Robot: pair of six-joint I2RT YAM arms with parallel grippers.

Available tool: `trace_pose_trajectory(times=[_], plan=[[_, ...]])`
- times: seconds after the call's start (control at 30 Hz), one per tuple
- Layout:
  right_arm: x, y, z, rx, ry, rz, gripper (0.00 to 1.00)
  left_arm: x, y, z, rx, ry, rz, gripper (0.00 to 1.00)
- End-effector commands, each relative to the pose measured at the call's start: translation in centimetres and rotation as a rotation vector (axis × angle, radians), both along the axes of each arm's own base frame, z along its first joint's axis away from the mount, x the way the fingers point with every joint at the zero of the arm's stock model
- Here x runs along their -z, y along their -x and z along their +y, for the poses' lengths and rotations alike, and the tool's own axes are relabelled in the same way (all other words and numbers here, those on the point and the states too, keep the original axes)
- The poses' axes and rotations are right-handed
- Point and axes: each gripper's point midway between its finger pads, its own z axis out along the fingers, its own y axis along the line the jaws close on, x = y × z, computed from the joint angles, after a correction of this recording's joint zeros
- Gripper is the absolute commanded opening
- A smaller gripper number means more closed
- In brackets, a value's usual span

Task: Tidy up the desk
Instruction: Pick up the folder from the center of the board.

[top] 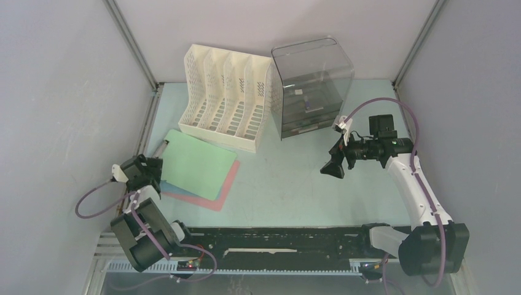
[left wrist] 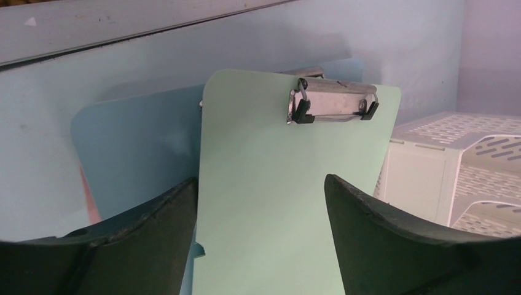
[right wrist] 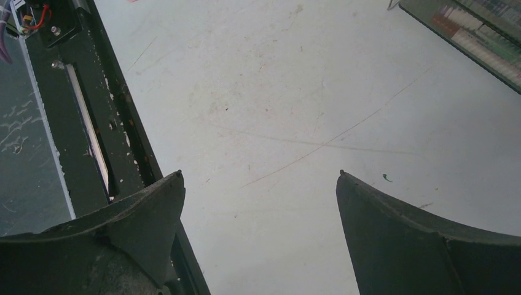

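Your left gripper (left wrist: 260,184) stands open, its jaws straddling the green clipboard (left wrist: 258,129) on the left of the desk (top: 295,184). Your right gripper (right wrist: 260,175) hangs wide open above the desk's right half.

Clipboard (top: 196,165), file rack (top: 227,98), drawer box (top: 312,86)

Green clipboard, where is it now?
Top view, left side of the desk: green clipboard atop a blue board, just in front of the white file rack.

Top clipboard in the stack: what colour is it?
Pale green; the clipboard shows best in the left wrist view.
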Motion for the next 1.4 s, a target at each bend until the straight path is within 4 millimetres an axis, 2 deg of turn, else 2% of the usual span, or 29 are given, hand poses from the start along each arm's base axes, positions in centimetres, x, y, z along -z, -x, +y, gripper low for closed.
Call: trace_pose_trajectory(times=[0.0,0.13,0.3,0.57,0.7,0.8,0.97,1.13,1.37], plan=[[-0.2,0.1,0.1,-0.014,-0.014,-0.012,1.00,1.2,0.5,-1.0,0.024,0.056,-0.008,0.79],[-0.2,0.1,0.1,-0.016,-0.015,-0.012,1.00,0.5,0.5,-1.4,0.038,0.056,-0.058,0.72],[-0.4,0.2,0.2,-0.020,-0.019,-0.017,1.00,-1.4,0.6,-2.3,0.066,0.018,-0.164,0.71],[-0.8,0.3,0.3,-0.024,-0.026,-0.030,1.00,-5.7,0.1,-3.8,0.123,-0.027,-0.374,0.72],[-1.1,0.5,0.3,-0.025,-0.029,-0.040,1.00,-6.1,-1.0,-4.9,0.183,0.035,-0.441,0.72],[-1.3,0.5,0.3,-0.026,-0.029,-0.052,1.00,-6.9,-1.8,-5.8,0.236,0.079,-0.506,0.68],[-1.5,0.7,0.3,-0.029,-0.031,-0.059,1.00,-7.2,-2.0,-6.3,0.263,0.108,-0.538,0.66],[-1.8,0.9,0.4,-0.034,-0.035,-0.069,1.00,-6.4,-1.9,-6.3,0.263,0.101,-0.498,0.54],[-2.2,1.1,0.4,-0.036,-0.039,-0.087,1.00,-6.7,-1.9,-5.9,0.264,0.076,-0.477,0.25]])
